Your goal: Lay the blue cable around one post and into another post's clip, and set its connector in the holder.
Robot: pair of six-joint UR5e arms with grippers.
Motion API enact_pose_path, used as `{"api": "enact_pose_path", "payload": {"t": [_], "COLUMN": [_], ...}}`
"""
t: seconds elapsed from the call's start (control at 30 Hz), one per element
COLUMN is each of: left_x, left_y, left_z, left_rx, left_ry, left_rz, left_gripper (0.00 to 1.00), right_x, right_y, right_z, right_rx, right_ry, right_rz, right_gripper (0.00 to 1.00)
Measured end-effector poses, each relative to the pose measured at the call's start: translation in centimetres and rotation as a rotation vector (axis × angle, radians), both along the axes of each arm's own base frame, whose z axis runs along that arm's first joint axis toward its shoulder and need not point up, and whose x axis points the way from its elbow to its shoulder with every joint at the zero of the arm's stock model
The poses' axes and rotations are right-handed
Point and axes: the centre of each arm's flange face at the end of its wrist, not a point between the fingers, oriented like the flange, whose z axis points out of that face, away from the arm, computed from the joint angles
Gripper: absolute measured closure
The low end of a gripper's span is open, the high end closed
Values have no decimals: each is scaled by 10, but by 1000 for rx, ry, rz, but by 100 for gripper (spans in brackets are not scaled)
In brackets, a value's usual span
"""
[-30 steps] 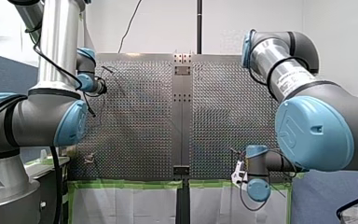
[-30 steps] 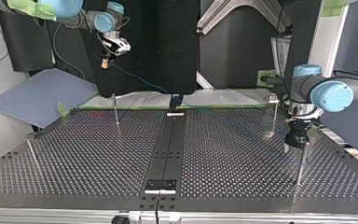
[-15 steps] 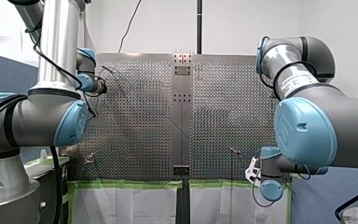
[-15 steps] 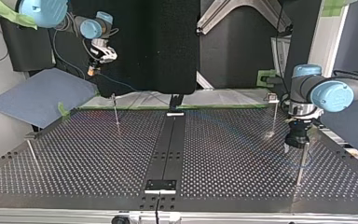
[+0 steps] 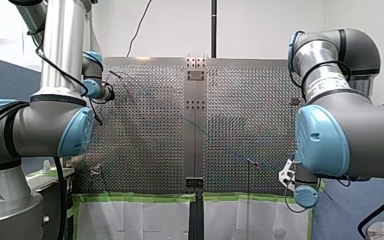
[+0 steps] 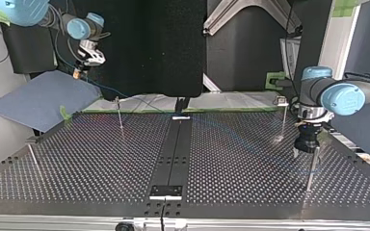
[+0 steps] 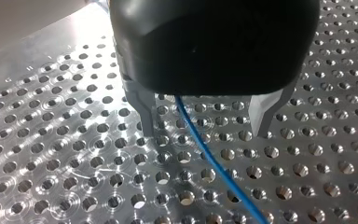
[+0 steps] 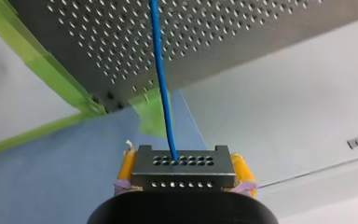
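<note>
Cable (image 8: 161, 70) first: it's blue, and one end plugs into a grey connector (image 8: 183, 173) with rows of little holes. My right tool (image 8: 183, 161) has that connector pinched between its yellow pads (image 8: 127, 165). In the right wrist view that end hangs out past the edge of the perforated tabletop (image 8: 121, 42), over the green tape (image 8: 32, 49) and a blue sheet (image 8: 51, 186).

In the top view the right tool is in the upper left of the frame, up in the air off the tabletop's far corner. From there the cable slopes down toward the middle and passes close by the top of a thin post (image 6: 119, 113). Can't tell if it touches. After that it goes pretty faint across the right half of the tabletop, heading for my left tool (image 6: 306, 149) at the right of the frame.

The left wrist view shows that tool's metal fingers (image 7: 142, 109) spread wide, tips down close to the tabletop. The cable runs between them and neither finger is on it.

Back in the top view, the left tool sits low, right by a tall post (image 6: 312, 166), with a shorter-looking clip-topped post (image 6: 283, 118) a bit further back.
</note>
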Motion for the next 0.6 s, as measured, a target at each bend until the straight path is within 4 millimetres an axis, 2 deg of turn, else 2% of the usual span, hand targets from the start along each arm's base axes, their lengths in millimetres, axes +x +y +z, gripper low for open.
{"api": "enact_pose_path", "payload": {"t": [0.17,0.6], "left_x": [0,0], "left_y": [0,0], "left_z": [0,0], "left_rx": [0,0], "left_ry": [0,1], "left_rz": [0,0], "left_gripper": [0,0], "right_x": [-2,12], "right_y": [0,-6], "right_z": [0,5], "right_rx": [-13,-96], "right_ry": [-2,9], "right_rz": [21,134], "right_gripper": [100,100]}}
